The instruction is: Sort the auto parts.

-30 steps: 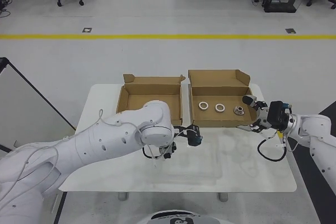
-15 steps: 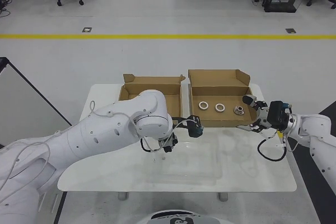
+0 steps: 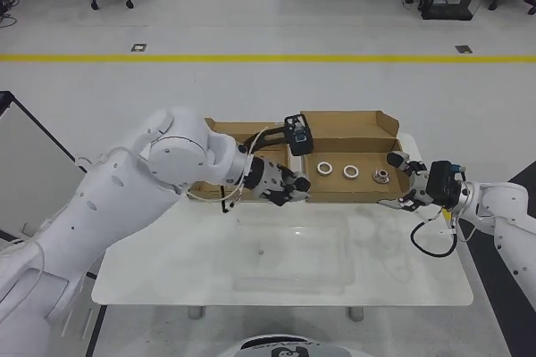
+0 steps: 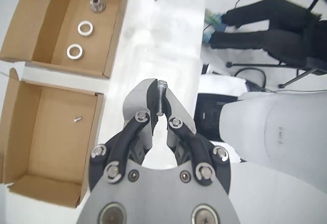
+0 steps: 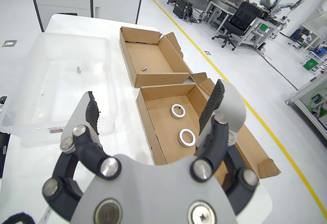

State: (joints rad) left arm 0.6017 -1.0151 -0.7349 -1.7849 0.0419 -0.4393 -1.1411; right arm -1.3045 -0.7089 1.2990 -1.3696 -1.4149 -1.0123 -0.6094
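Observation:
My left gripper (image 4: 160, 84) is shut on a threaded bolt (image 4: 160, 101), held in the air by the front edge of the two cardboard boxes; from above it (image 3: 297, 185) sits where they meet. The left box (image 4: 58, 143) holds one small screw (image 4: 77, 119). The right box (image 4: 61, 13) holds two metal rings (image 4: 85, 28) (image 4: 75, 51) and a flanged nut (image 4: 97, 4). My right gripper (image 5: 153, 105) stands open and empty at the right box's outer end (image 3: 400, 183).
A clear plastic bin (image 5: 28, 117) sits on the white table (image 3: 411, 268) in front of the boxes, with one small bolt (image 5: 78, 70) inside. The table's right end is bare. A cabinet (image 3: 18, 170) stands left of the table.
My left arm has lifted from over the clear bin and swung back toward the boxes, carrying the bolt. The right arm has stayed still.

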